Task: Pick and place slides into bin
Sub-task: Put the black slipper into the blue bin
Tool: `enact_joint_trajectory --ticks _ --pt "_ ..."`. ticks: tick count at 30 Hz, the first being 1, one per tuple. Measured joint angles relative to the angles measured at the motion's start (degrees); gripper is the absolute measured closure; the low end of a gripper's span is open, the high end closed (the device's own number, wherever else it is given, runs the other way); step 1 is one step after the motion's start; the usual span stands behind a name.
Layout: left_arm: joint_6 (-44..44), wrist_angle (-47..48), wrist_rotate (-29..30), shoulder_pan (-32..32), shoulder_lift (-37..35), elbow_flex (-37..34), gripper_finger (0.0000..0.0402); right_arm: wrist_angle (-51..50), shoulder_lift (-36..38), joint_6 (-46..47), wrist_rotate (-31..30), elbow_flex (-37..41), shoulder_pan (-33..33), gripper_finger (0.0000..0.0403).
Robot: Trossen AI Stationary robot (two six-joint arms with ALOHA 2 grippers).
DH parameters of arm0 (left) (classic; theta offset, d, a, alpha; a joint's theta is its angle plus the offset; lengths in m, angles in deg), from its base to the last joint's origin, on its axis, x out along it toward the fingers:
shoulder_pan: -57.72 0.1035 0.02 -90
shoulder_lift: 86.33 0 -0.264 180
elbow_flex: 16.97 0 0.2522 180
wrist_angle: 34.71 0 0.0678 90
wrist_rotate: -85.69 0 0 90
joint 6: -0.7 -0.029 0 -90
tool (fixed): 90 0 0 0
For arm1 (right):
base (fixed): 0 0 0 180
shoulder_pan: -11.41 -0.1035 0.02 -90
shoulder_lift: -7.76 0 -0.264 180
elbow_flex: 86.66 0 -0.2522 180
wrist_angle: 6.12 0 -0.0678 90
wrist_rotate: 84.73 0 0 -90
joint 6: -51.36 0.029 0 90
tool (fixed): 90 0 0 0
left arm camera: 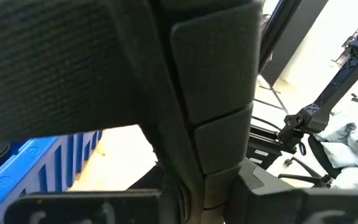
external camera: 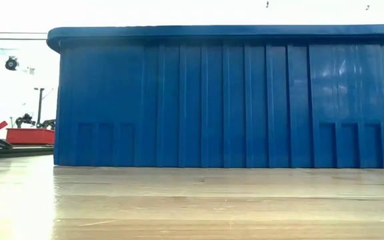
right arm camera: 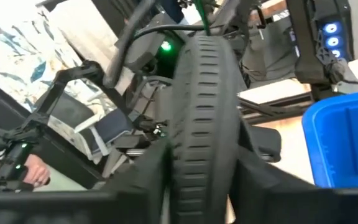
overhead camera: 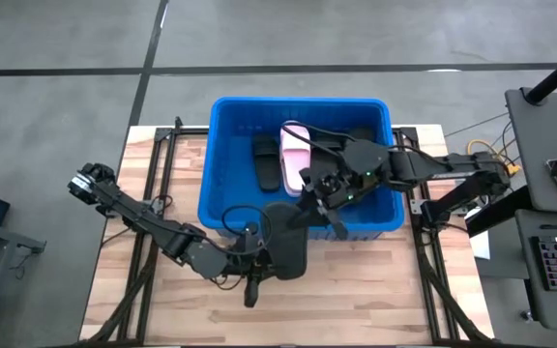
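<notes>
Setting: pale wood-slat bench [overhead camera: 375, 290] on a grey floor, desks and cables at the sides.
Bin [overhead camera: 225, 145]: big bright blue plastic tub at the bench's far middle; ribbed walls and rolled rim fill the low view.
Slides in bin: two matte black slides [overhead camera: 265, 162] lying beside one pale pink slide [overhead camera: 295, 150] on the tub floor.
Left gripper [overhead camera: 259, 259]: at the near wall of the bin, outside it, jaws clamped on a black slide [overhead camera: 286, 249] that hangs over the bench just short of the rim; its wrist view shows a woven-textured strap and smooth foam edge.
Right gripper [overhead camera: 325, 191]: over the bin's near right part, jaws closing on the same black slide [right arm camera: 202, 112], seen edge-on with a ribbed sole.
Step in hand: judged as handing the slide from the left gripper to the right.
Doing it well: open the left gripper only once the right holds the slide firmly; then let the slide go low, over bare tub floor, so it lands flat.
Risk: soft foam may catch the rim and tip out.
</notes>
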Motion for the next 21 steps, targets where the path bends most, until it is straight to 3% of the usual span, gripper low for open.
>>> enact_joint_trajectory --ticks 3,4,9,17,21 --pt "2.62 0.03 0.81 0.07 0.00 0.00 0.0337 0.18 0.19 -1.21 0.83 -0.02 0.27 0.0357" --pt "4.06 -0.06 1.90 0.09 0.00 0.00 0.0324 0.18 0.26 -1.79 1.41 -0.02 0.52 0.0363" --pt "7.39 -0.85 3.54 1.32 -0.11 0.00 0.0235 -4.94 1.02 -3.89 5.27 -1.15 3.27 0.0363" --pt "5.58 1.12 3.31 2.64 -3.02 0.00 0.0065 -13.18 10.43 -15.07 3.83 -3.01 7.72 0.0363" --pt "5.81 2.05 1.48 2.93 -6.69 0.00 0.0029 -8.10 15.67 -21.07 4.39 -0.04 7.58 0.0363"
